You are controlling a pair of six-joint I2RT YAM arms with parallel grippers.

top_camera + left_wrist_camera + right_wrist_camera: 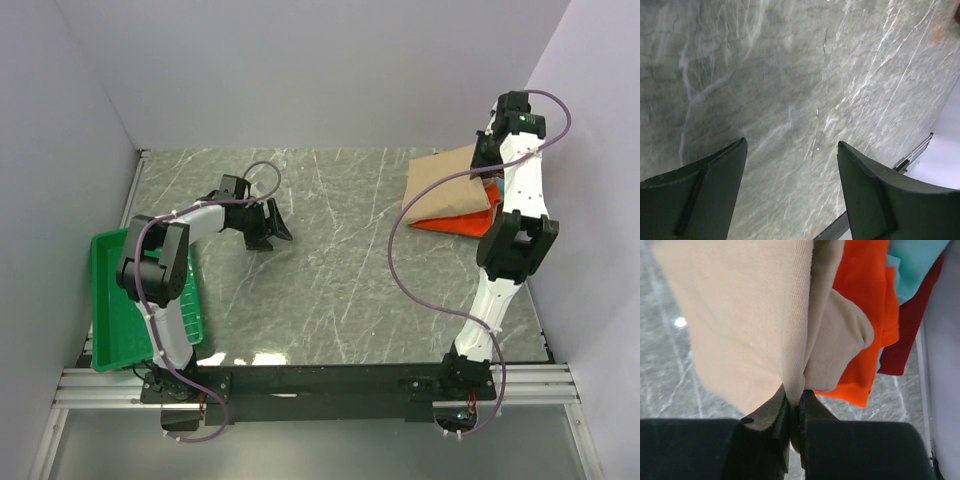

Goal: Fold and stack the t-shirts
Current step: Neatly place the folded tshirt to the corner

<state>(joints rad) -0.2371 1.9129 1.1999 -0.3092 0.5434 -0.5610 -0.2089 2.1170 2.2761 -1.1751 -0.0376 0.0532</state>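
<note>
The tan t-shirt point(445, 188) lies folded at the far right of the table, on top of the orange t-shirt point(455, 221). My right gripper point(487, 160) is shut on a fold of the tan t-shirt point(740, 315) at its far right edge. In the right wrist view the orange t-shirt point(865, 315), the dark red t-shirt point(905, 340) and the teal t-shirt point(915, 260) lie stacked under and beyond the tan one. My left gripper point(275, 228) is open and empty over bare table at the middle left; its fingers point(710, 190) stand wide apart.
A green plastic tray point(120, 310) sits at the near left edge beside the left arm's base. White walls enclose the table on three sides. The table's near edge point(920, 150) shows in the left wrist view.
</note>
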